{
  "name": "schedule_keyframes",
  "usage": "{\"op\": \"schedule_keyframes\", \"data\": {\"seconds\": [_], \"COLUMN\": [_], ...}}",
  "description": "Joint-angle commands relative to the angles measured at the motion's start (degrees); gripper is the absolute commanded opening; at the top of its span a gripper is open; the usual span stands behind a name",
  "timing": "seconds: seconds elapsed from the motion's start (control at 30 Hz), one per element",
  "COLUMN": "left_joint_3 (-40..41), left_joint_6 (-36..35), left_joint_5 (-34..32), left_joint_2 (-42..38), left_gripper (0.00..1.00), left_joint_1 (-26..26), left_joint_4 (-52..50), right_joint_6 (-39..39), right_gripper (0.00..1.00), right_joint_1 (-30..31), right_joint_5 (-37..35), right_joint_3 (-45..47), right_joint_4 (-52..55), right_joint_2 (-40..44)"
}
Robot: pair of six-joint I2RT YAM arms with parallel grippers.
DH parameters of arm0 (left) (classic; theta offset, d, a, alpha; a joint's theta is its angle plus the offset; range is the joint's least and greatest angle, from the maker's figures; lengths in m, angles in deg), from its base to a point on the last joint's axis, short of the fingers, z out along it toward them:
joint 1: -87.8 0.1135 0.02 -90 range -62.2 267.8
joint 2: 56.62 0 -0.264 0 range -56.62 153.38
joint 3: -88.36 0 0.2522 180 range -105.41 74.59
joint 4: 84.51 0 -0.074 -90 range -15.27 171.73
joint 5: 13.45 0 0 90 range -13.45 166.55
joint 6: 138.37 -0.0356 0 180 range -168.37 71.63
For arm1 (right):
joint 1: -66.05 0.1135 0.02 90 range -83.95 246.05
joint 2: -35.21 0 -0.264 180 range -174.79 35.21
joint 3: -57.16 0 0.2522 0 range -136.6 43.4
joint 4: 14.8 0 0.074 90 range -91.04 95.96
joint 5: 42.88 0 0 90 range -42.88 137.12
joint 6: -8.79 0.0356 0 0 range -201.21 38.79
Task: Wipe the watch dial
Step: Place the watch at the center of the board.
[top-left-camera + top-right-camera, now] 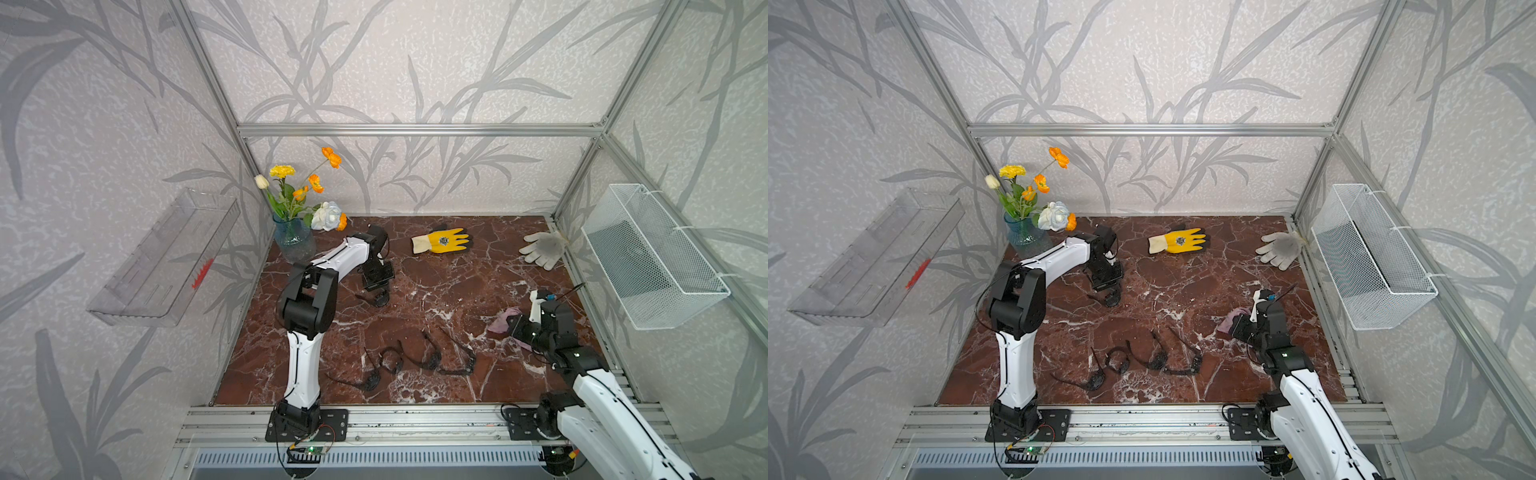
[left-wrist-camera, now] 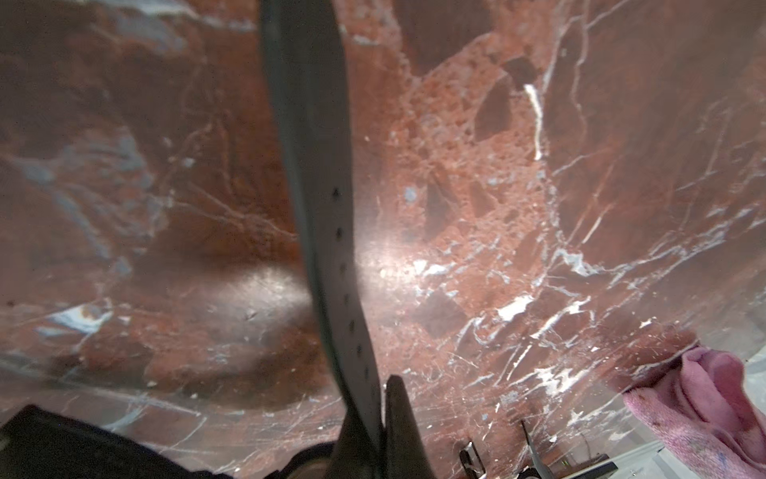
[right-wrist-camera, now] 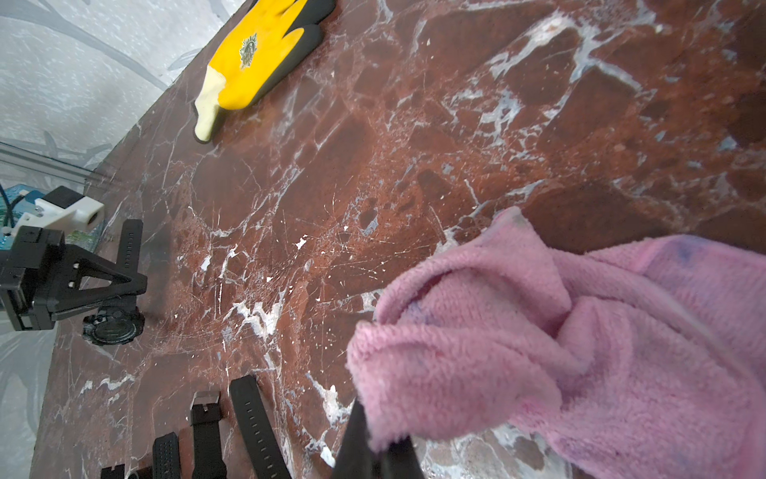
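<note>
A black watch (image 1: 380, 297) lies at the back left of the marble table (image 1: 436, 291), its dial (image 3: 112, 329) facing up. My left gripper (image 1: 379, 289) stands over it, shut on the strap (image 2: 327, 232) close to the dial. In the left wrist view the strap runs out from between the fingertips (image 2: 400, 408) and the dial is hidden. My right gripper (image 1: 514, 325) hovers low at the right side, shut on a pink cloth (image 3: 580, 340). The cloth (image 1: 1232, 319) bunches ahead of its jaws and hangs apart from the watch (image 1: 1112, 297).
Several other black watches (image 1: 415, 361) lie in a row near the front middle. A yellow glove (image 1: 442, 240) and a grey glove (image 1: 544, 247) rest at the back. A flower vase (image 1: 295, 239) stands back left. A white wire basket (image 1: 652, 257) hangs on the right wall.
</note>
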Motion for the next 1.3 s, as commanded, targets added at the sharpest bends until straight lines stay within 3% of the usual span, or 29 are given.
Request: {"op": "schedule_keyframes", "data": {"seconds": [0.0,0.3,0.53,0.77,0.87,1.03,1.27], "left_joint_3": [-2.53,-7.14,-5.27,-2.70,1.83,17.87,37.49], "left_joint_6": [0.40,2.36,5.32,5.58,5.37,7.51,11.66], "left_joint_5": [-0.84,-2.24,-1.48,-3.70,-3.96,-4.44,-12.30], "left_joint_2": [2.31,6.06,3.85,-3.33,-8.84,-22.64,-44.42], "left_gripper": [0.00,0.00,0.31,0.39,0.41,0.41,0.42], "left_joint_1": [0.50,0.81,0.85,0.85,0.85,0.03,-4.45], "left_joint_4": [-2.03,-2.19,1.89,4.47,7.39,15.27,11.65], "right_joint_6": [-0.17,-0.44,-0.44,-0.53,-0.62,0.00,-1.31], "right_gripper": [0.00,0.00,0.00,0.00,0.00,0.00,0.00], "right_joint_1": [-0.14,-0.15,-0.15,-0.15,-0.15,-0.15,-0.11], "right_joint_5": [0.69,1.14,0.87,0.83,0.23,-0.53,-0.54], "right_joint_3": [0.42,0.89,1.13,0.97,0.86,2.30,2.53], "right_joint_4": [0.21,1.47,2.23,3.15,3.92,4.77,5.35], "right_joint_2": [0.54,1.89,2.93,2.88,3.09,4.97,3.58]}}
